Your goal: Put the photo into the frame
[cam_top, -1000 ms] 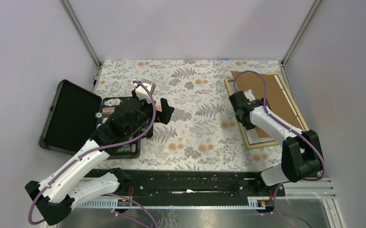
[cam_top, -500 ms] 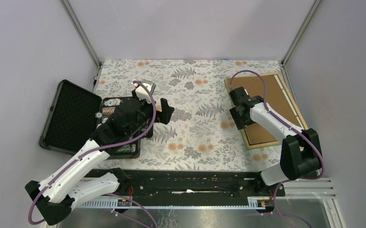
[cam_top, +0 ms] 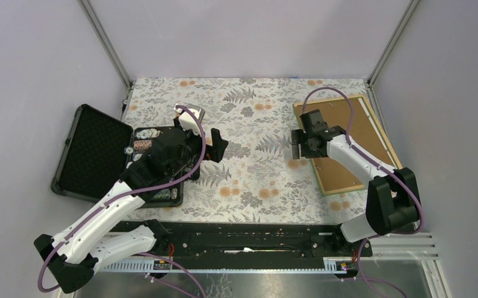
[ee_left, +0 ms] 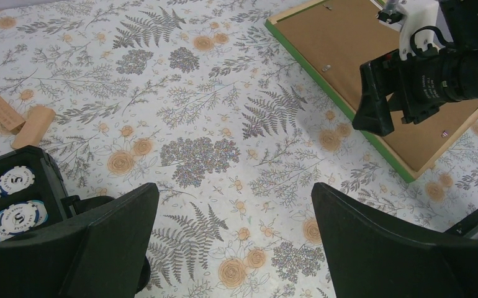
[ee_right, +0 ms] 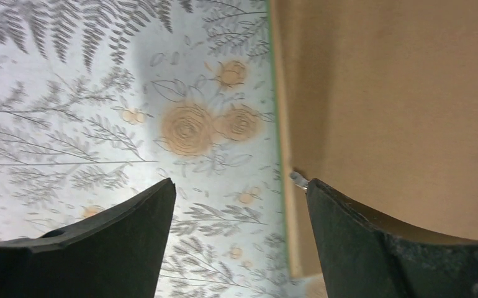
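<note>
The frame (cam_top: 326, 192) lies face down at the table's right, its green edge (ee_left: 326, 84) and light wood rim showing. A brown backing board (cam_top: 333, 174) nearly fills it. The photo is hidden in every view. My right gripper (cam_top: 297, 145) is open at the frame's left edge (ee_right: 280, 124): one finger is over the tablecloth, the other over the board (ee_right: 398, 93) beside a small metal tab (ee_right: 298, 180). It holds nothing. My left gripper (cam_top: 215, 144) hangs open over the tablecloth at mid-left, with nothing between its fingers (ee_left: 118, 223).
An open black case (cam_top: 94, 155) of poker chips (ee_left: 7, 192) sits at the left under my left arm. Two small wooden blocks (ee_left: 22, 121) lie behind it. Enclosure walls rise close behind the frame and to its right.
My right gripper has moved left, from over the board to the frame's left edge. The board lay askew with a white strip showing; it now lies straighter in the frame, with a white strip still showing at the right. The left arm barely moved.
</note>
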Controlling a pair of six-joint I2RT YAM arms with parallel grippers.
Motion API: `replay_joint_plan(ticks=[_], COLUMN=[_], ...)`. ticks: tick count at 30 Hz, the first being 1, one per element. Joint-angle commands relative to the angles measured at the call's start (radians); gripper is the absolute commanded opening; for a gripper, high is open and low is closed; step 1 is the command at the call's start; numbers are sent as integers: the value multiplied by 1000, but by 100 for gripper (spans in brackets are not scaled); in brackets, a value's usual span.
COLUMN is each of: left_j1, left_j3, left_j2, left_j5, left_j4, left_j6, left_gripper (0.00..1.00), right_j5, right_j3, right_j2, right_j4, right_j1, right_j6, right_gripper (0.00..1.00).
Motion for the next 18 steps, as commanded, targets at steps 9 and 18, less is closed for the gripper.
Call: replay_joint_plan(ticks=[9, 18], left_j1=[-2, -2], left_j3=[2, 2], left_j2=[7, 8], left_j5=[-19, -20], left_j4=[48, 48], left_j6=[18, 20], left_gripper=[99, 99], right_j5=[-59, -31], right_j3=[-35, -37], right_j2=[109, 168], right_j4=[150, 181], right_j1=[-25, -29], right_j6=[106, 96], right_gripper=[75, 72])
